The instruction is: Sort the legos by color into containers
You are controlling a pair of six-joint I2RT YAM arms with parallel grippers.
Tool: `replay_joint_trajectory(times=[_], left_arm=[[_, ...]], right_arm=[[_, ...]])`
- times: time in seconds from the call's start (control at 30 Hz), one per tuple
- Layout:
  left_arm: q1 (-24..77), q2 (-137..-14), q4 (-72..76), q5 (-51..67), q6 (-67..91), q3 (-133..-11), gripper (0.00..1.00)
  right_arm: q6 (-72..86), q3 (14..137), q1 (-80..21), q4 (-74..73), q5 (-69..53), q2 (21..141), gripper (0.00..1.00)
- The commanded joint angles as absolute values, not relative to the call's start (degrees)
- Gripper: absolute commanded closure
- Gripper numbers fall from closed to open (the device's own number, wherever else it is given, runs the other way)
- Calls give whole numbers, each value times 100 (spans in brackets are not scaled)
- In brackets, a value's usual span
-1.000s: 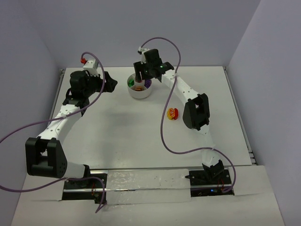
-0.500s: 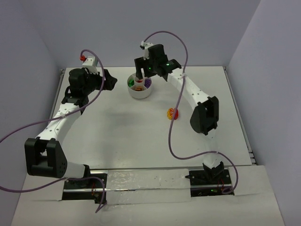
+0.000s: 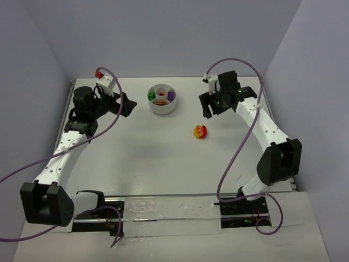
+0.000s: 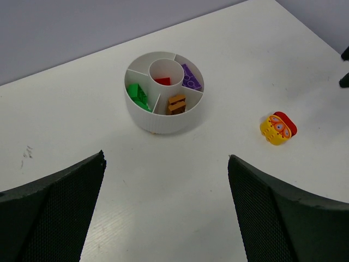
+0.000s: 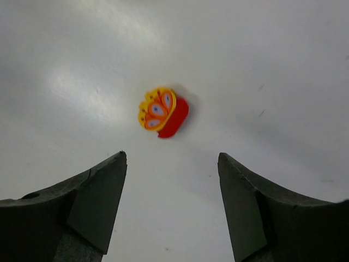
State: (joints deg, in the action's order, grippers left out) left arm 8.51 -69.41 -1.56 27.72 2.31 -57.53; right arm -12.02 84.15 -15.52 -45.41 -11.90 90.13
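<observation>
So the white bowl (image 4: 163, 117) sits at the far side of the table (image 3: 136, 164), with a red brick (image 4: 162, 81) in the centre well and the green brick (image 4: 138, 96), orange-brown brick (image 4: 176, 103) and purple brick (image 4: 190, 77) each in its own wedge. The yellow-and-red brick (image 5: 162, 112) lies loose on the table, apart from the bowl. The right gripper (image 5: 172, 155) hovers near it, fingers apart, holding nothing. The left gripper (image 4: 166, 158) faces the bowl, spread wide, also empty.
</observation>
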Motion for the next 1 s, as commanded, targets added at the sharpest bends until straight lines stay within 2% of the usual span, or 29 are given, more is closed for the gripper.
replay_joint_trajectory(times=[0.0, 0.07, 0.27, 0.3, 0.33, 0.57, 0.97], left_arm=[[844, -6702, -286, 2941, 129, -5663, 1], [871, -6692, -421, 3045, 62, -5634, 1], [1267, -6688, -650, 2656, -288, -5543, 1], [1291, -6676, -638, 2535, -258, -5495, 1], [1301, -6676, -633, 2477, -241, -5465, 1], [1317, -6613, -541, 2299, -128, -5305, 1], [1327, -6690, -461, 2311, -53, -5194, 1]], right_arm=[[-1400, 7734, -1493, -4748, -1271, 8775, 25], [-1341, 7454, -1477, -4509, -1117, 8833, 25], [-408, 7613, -1416, -4348, -1074, 9416, 23], [-40, 7650, -1428, -4306, -1104, 9470, 7], [269, 7712, -1470, -4252, -1105, 9561, 0], [1262, 8201, -1769, -4312, -437, 10273, 0], [1498, 9079, -2120, -4554, 268, 11334, 0]])
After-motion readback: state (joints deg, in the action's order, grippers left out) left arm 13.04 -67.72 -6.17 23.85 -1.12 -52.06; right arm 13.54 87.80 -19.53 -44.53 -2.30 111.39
